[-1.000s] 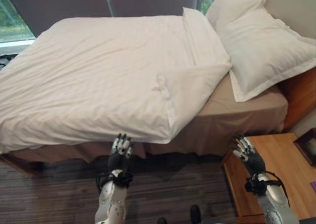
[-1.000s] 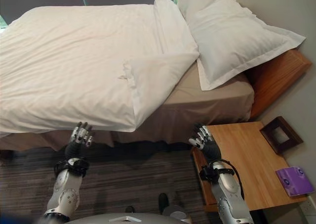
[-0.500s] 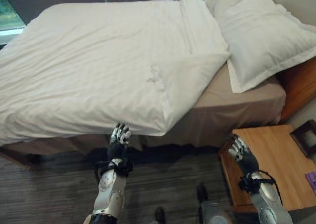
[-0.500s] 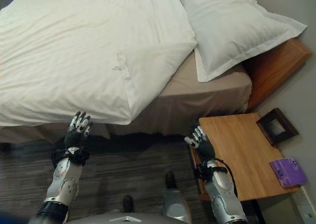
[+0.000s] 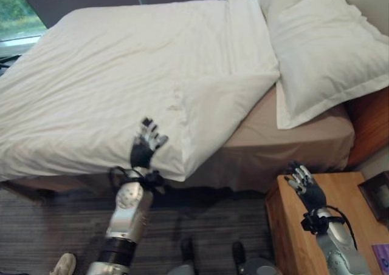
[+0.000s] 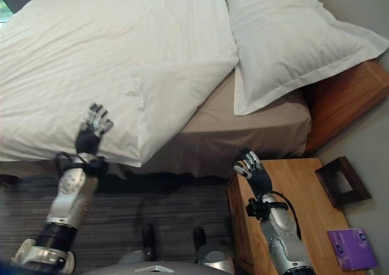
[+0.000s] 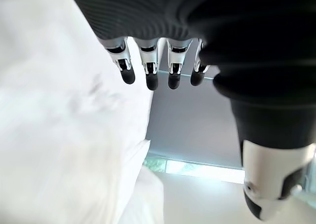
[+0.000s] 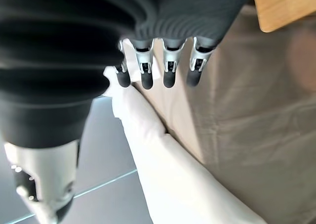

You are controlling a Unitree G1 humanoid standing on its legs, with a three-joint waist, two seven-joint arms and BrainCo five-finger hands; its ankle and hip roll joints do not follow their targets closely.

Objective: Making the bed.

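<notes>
**Left hand over the duvet's near edge, right hand idle by the nightstand**

A white duvet (image 5: 121,81) covers most of the bed (image 5: 292,141), with its near right corner folded back in a triangular flap (image 5: 213,114), baring the tan sheet (image 5: 267,120) beside it. A large white pillow (image 5: 322,50) lies at the far right, overlapping the sheet and touching the folded duvet edge. A wooden headboard (image 5: 371,126) shows at the right of the bed.

The left hand (image 5: 144,146) is raised over the near edge of the duvet, just left of the flap, its fingers (image 7: 149,70) straight and spread, holding nothing; in the left wrist view the duvet shows just past the fingertips, and whether they touch the cloth cannot be told.

The right hand (image 6: 254,170) hangs low at the near right, above the left edge of the wooden nightstand (image 6: 292,196), with fingers relaxed and empty. A dark square frame (image 6: 340,181) and a purple packet (image 6: 351,247) sit on the nightstand, well apart.
</notes>
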